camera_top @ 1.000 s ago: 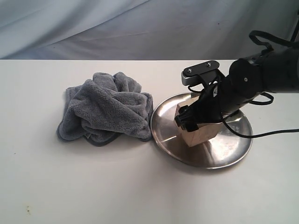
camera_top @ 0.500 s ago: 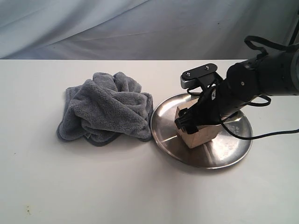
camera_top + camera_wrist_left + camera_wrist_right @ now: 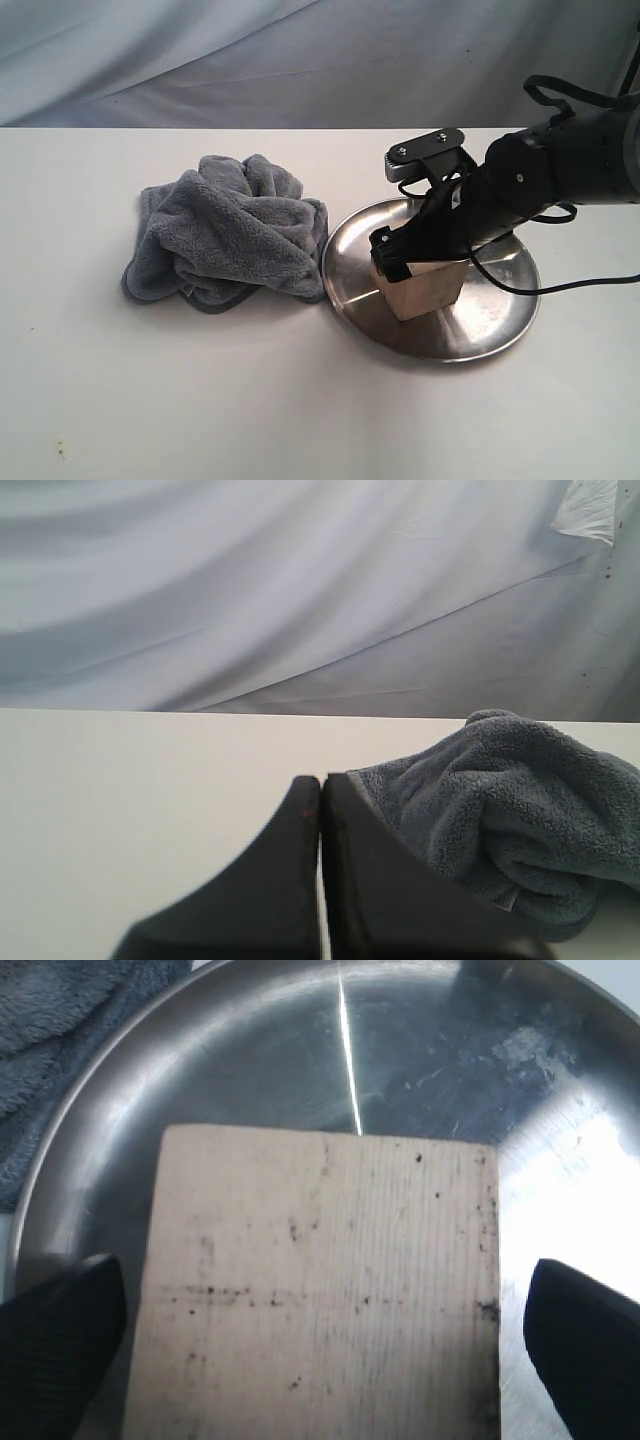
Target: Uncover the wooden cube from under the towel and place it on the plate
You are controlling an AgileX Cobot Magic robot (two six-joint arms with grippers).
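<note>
The pale wooden cube (image 3: 425, 290) leans tilted on the shiny steel plate (image 3: 500, 312) at the right of the table. My right gripper (image 3: 424, 260) is low over the cube, its fingers straddling it. In the right wrist view the cube (image 3: 320, 1290) fills the space between the dark fingertips (image 3: 60, 1350); a thin strip of plate (image 3: 250, 1050) shows between the cube and the far finger, so the jaws stand open. The grey towel (image 3: 225, 235) lies crumpled left of the plate. My left gripper (image 3: 321, 778) is shut and empty, with the towel (image 3: 510, 800) just beyond it.
The white table (image 3: 300, 400) runs wide in front and to the left of the towel. A pale cloth backdrop (image 3: 300, 60) hangs behind the table. The towel's edge (image 3: 60, 1010) touches the plate's rim.
The cube was tilted in the right gripper's hold; it still leans tilted on the plate. The right jaws have spread slightly apart from it. The towel has not moved.
</note>
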